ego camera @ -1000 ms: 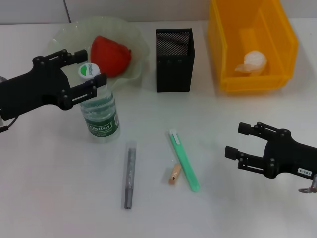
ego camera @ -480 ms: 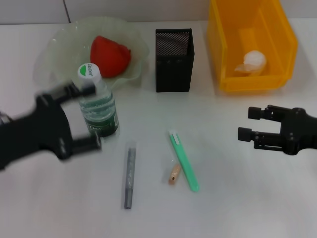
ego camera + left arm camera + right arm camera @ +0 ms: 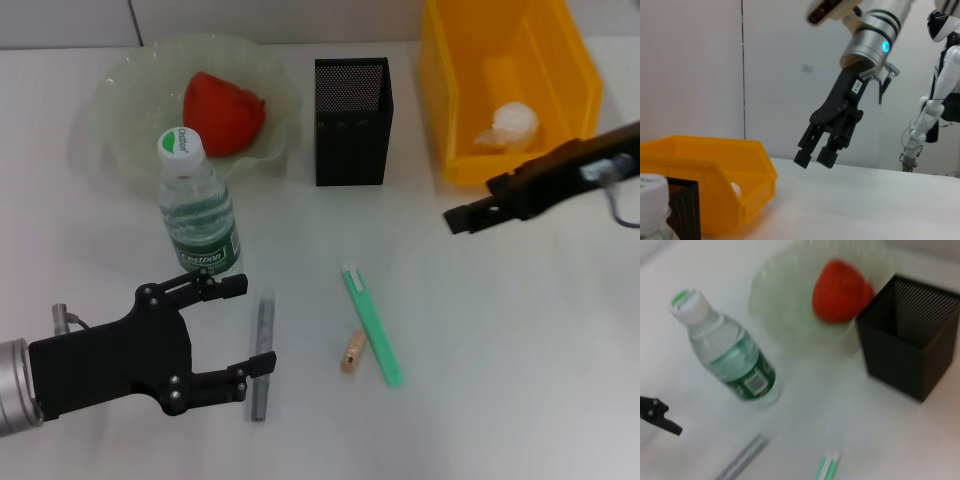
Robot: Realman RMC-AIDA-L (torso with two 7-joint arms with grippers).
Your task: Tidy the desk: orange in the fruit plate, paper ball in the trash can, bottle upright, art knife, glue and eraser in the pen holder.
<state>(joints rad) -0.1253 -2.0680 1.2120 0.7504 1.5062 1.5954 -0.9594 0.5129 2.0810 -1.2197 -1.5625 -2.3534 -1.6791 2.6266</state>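
The left gripper (image 3: 238,330) hangs with fingers spread beside the glue (image 3: 262,358) on the table (image 3: 500,350) (bottle (image 3: 198,215) upright nearby); the right gripper (image 3: 462,217), fingers also spread, hovers near the trash can (image 3: 470,110).

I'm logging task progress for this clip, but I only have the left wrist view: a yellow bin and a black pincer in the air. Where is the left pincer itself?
Observer: The left pincer is open, low over the table, with its fingertips at the grey glue stick. The one you see is the right pincer, hovering in front of the trash can.
Operator: Is the orange sorted?
Observer: Yes, the orange lies in the fruit plate.
Operator: And the art knife and eraser?
Observer: Not yet. The art knife and eraser lie side by side on the table, outside the pen holder.
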